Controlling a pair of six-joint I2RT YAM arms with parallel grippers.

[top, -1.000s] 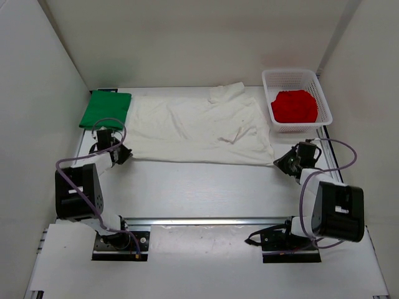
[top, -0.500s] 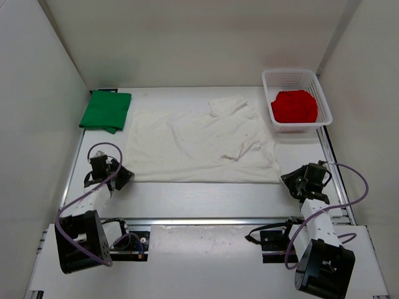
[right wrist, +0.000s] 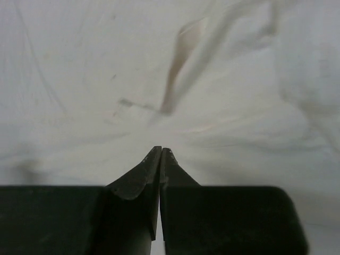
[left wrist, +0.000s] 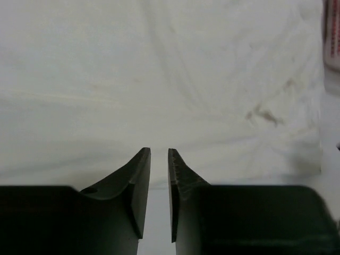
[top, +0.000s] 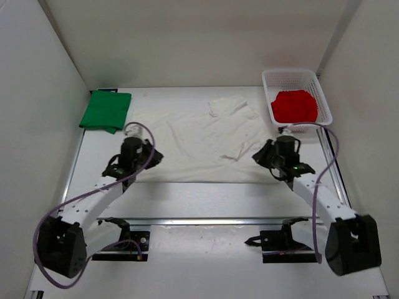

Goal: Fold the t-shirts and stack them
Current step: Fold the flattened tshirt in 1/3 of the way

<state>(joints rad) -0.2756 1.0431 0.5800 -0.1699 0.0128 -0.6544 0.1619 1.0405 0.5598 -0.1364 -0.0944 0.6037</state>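
Note:
A white t-shirt (top: 199, 134) lies spread flat and wrinkled across the middle of the table; it fills the left wrist view (left wrist: 170, 79) and the right wrist view (right wrist: 106, 79). A folded green t-shirt (top: 106, 111) lies at the back left. A red t-shirt (top: 294, 106) lies bunched in the white basket (top: 322, 93). My left gripper (top: 154, 156) (left wrist: 159, 151) hovers at the white shirt's near left edge, jaws a narrow gap apart and empty. My right gripper (top: 257, 155) (right wrist: 161, 149) is over the shirt's near right part, jaws shut with nothing between them.
The white walls enclose the table at the back and on both sides. A metal rail (top: 206, 220) runs along the near edge between the arm bases. Bare table shows between the shirt's near hem and the rail.
Both arms first dragged the white shirt's near corners towards me, then let go. They have swung inwards and forwards and now sit over the shirt's near edge.

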